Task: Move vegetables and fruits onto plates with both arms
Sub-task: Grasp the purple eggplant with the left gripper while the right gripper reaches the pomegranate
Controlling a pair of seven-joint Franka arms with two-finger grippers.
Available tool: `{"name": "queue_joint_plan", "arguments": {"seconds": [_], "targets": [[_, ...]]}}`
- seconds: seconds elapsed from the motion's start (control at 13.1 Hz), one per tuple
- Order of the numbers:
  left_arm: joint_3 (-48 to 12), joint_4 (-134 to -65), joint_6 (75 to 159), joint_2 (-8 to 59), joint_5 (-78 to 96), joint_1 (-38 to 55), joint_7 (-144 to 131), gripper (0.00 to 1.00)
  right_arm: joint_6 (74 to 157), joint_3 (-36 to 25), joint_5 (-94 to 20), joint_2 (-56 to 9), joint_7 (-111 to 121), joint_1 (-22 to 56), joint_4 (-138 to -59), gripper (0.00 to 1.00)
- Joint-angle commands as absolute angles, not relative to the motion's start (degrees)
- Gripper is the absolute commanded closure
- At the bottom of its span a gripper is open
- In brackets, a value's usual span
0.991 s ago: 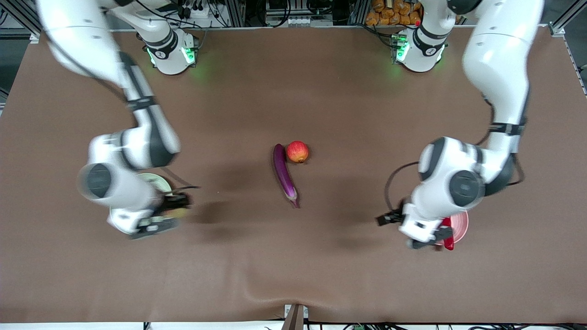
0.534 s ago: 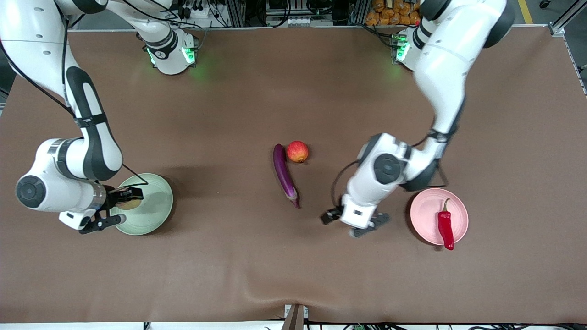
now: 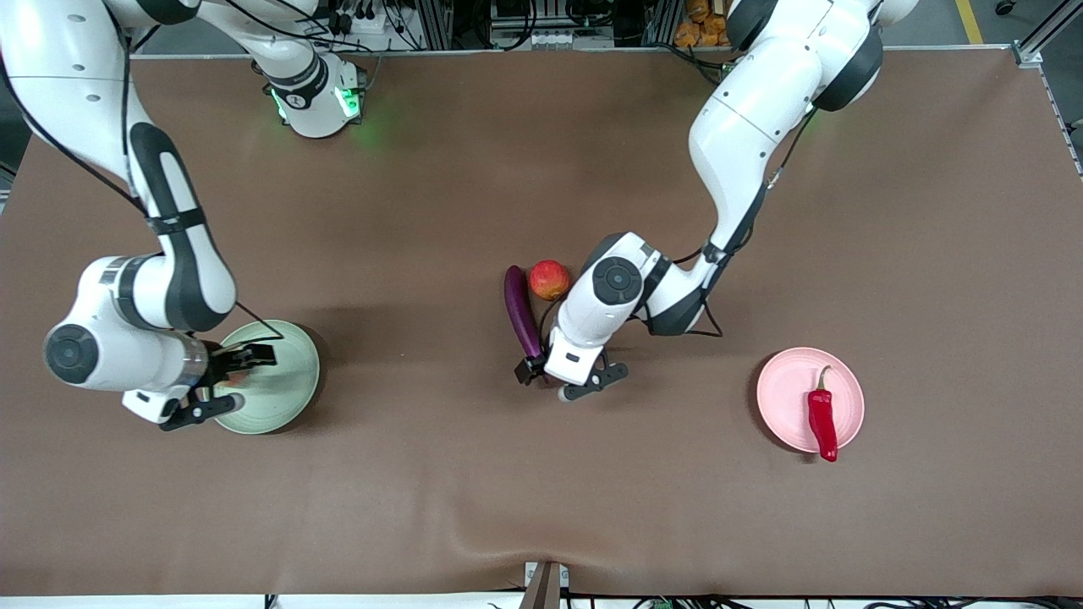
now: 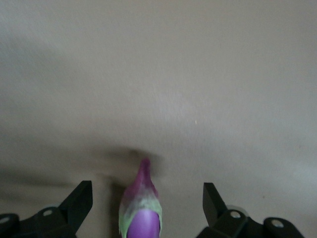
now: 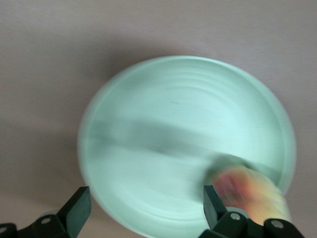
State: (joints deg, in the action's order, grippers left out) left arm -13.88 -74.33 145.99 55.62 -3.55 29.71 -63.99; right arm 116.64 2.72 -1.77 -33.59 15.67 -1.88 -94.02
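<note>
No readable text, label, brand or number anywhere. Possibly a small round mark on each arm base [image 3: 315, 100], near the green lights, but too small to tell.

A robotics lab. Two white Franka arms [image 3: 744, 127] are bolted along one edge of a desk [image 3: 541, 507] covered in plain brown cloth, green status lights glowing at their bases [image 3: 317, 106]. Along that same edge stand aluminium framing, bundled black cables and power strips [image 3: 372, 21], with bare concrete floor showing at the corner.
</note>
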Motion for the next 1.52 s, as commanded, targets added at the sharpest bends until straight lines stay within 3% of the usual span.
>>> {"name": "queue_joint_plan", "arguments": {"seconds": [0.0, 0.08, 0.46, 0.53, 0.76, 1.07, 1.3, 1.45], "targets": [[-13.27, -72.86, 146.16, 57.04, -2.46, 31.11, -63.46, 0.11, 113.04, 2.99, -3.15, -32.78, 4.01, 2.88, -92.47, 0.00], [-13.27, -72.77, 146.16, 57.48, -2.46, 31.72, -63.20, 0.22, 112.85, 3.51, -4.99, -32.78, -0.66, 4.21, -92.46, 0.00], [-13.18, -73.04, 146.08, 58.36, -2.55, 32.78, -63.02, 0.24, 112.68, 4.39, -16.30, -32.26, -14.47, 7.91, -92.63, 0.00], [-13.18, -73.04, 146.07, 58.36, -2.64, 32.78, -62.93, 0.29, 111.81, 4.57, -19.91, -30.95, -16.68, 8.26, -92.90, 0.00], [-13.18, -73.21, 145.90, 57.57, -2.64, 32.09, -62.31, 0.99, 110.03, 4.48, -23.82, -29.62, -27.63, 14.04, -92.90, 0.00], [-13.97, -72.95, 145.64, 54.59, -1.85, 27.62, -62.40, 1.00, 116.35, 4.40, -23.91, -28.92, -33.83, 20.64, -94.91, 0.00], [-19.67, -73.21, 145.11, 50.64, -0.09, 18.32, -60.92, 1.00, 122.67, 4.39, -23.12, -28.83, -34.45, 26.00, -97.20, 0.00], [-22.75, -73.21, 139.68, 49.31, -0.09, 12.94, -58.45, 1.00, 128.20, 4.13, -22.68, -29.61, -34.37, 30.91, -97.12, 0.00]]}}
